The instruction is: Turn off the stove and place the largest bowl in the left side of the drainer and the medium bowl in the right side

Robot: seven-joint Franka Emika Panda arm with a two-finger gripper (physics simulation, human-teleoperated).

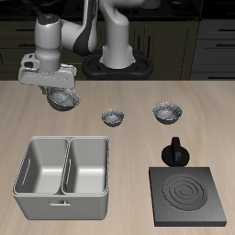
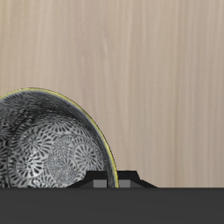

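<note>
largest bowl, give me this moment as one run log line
claw: shut on largest bowl, lifted off table | drainer: both sides empty | other two bowls: on table | stove: knob beside it

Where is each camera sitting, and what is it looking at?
Exterior view: it sits high in front of the table and looks down at the drainer, the stove, two bowls on the table, and part of the arm with its hand.
Wrist view: it sits on the hand and looks straight down at the table; only a dark piece of the hand shows.
Both views show the largest bowl held at the hand, and the wooden tabletop.
</note>
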